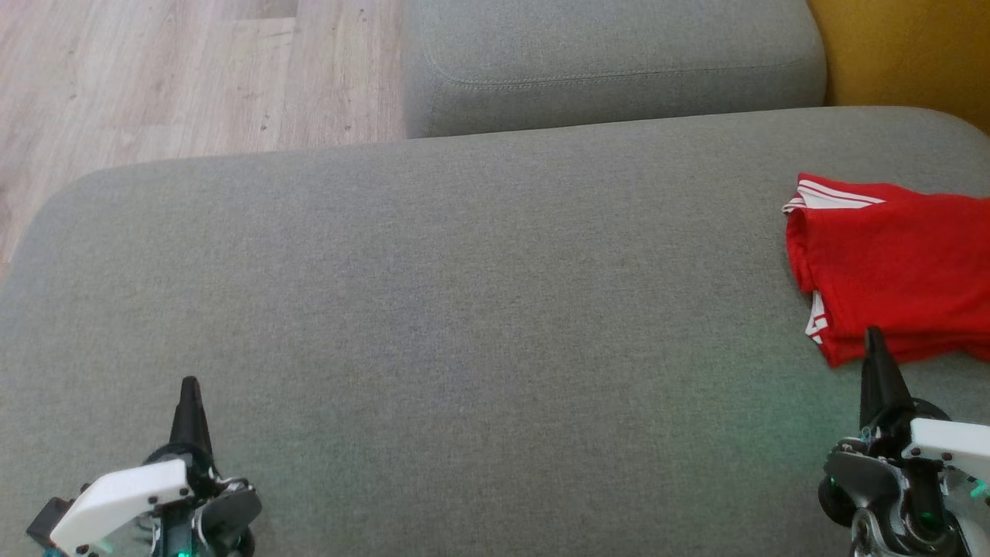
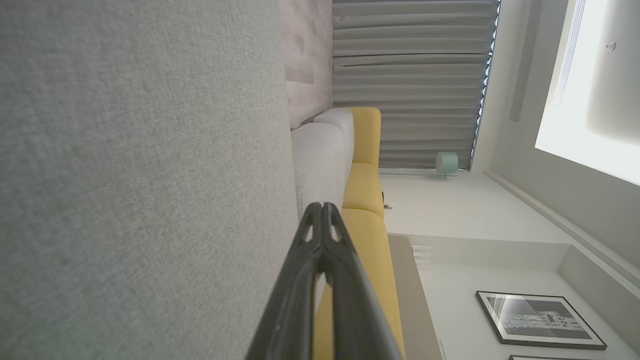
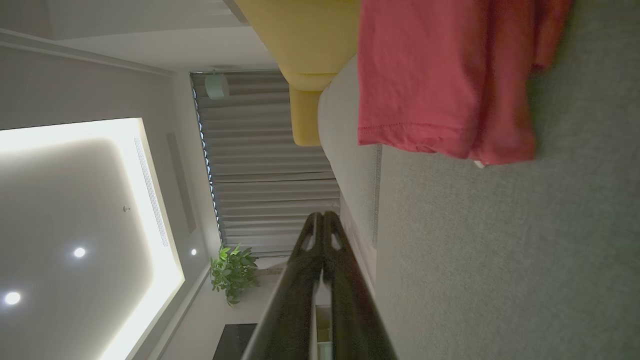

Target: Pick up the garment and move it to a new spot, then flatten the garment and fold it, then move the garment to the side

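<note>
The garment [image 1: 889, 263] is a red shirt with white striped trim, folded into a flat bundle at the right edge of the grey sofa cushion [image 1: 464, 325]. In the right wrist view the garment [image 3: 440, 80] lies ahead of the fingers, apart from them. My right gripper [image 1: 875, 340] is shut and empty, its tip just in front of the garment's near edge. My left gripper [image 1: 189, 387] sits low at the near left over bare cushion, shut with nothing in it. Both wrist views show the left gripper [image 2: 324, 206] and the right gripper [image 3: 322, 215] with fingers pressed together.
A second grey cushion [image 1: 611, 62] stands behind the main one. A yellow sofa part [image 1: 905, 46] is at the far right. Wooden floor [image 1: 170, 77] lies to the far left. The cushion's middle and left are bare fabric.
</note>
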{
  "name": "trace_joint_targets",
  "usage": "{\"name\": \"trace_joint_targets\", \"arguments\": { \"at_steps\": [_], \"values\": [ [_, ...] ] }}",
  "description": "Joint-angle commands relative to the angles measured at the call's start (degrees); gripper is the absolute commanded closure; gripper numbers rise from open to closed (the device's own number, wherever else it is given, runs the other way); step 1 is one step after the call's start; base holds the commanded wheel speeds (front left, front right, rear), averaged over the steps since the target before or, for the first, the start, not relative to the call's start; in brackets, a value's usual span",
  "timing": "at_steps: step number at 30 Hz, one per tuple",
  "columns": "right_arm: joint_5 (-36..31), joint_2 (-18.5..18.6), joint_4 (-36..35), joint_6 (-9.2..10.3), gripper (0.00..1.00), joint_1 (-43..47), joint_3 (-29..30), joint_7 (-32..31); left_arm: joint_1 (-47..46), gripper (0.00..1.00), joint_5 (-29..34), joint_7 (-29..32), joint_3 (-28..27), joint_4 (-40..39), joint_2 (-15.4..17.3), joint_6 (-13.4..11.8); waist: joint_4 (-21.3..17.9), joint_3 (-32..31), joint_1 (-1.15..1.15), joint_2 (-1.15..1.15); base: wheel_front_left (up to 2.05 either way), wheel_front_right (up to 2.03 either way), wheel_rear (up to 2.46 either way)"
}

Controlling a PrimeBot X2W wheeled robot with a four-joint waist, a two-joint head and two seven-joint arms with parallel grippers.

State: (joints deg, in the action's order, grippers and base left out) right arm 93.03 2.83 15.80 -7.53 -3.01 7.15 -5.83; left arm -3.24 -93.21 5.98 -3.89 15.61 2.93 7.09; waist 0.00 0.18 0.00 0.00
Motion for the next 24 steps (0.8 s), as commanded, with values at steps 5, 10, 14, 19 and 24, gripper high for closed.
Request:
{"name": "trace_joint_targets", "arguments": {
  "at_steps": [5,10,14,19,24],
  "values": [
    [-0.5,0.4,-1.8,0.04,1.0,-3.1,-1.1,-0.3,-2.9,1.0,0.7,0.2,-2.2,-1.6,0.3,0.4,0.0,0.0,0.0,0.0,0.0,0.0,0.0],
    [-0.5,0.4,-1.8,0.04,1.0,-3.1,-1.0,-0.3,-2.9,1.0,0.7,0.2,-2.3,-1.6,0.3,0.4,0.0,0.0,0.0,0.0,0.0,0.0,0.0],
    [-0.6,0.3,-1.8,0.04,1.0,-3.1,-1.0,-0.4,-2.9,1.0,0.8,0.2,-2.3,-1.6,0.2,0.4,0.0,0.0,0.0,0.0,0.0,0.0,0.0],
    [-0.6,0.3,-1.8,0.04,1.0,-3.1,-1.0,-0.4,-2.9,1.0,0.8,0.2,-2.3,-1.6,0.2,0.4,0.0,0.0,0.0,0.0,0.0,0.0,0.0],
    [-0.6,0.3,-1.8,0.04,1.0,-3.1,-0.9,-0.4,-2.9,1.0,0.8,0.3,-2.3,-1.6,0.2,0.4,0.0,0.0,0.0,0.0,0.0,0.0,0.0]
  ]
}}
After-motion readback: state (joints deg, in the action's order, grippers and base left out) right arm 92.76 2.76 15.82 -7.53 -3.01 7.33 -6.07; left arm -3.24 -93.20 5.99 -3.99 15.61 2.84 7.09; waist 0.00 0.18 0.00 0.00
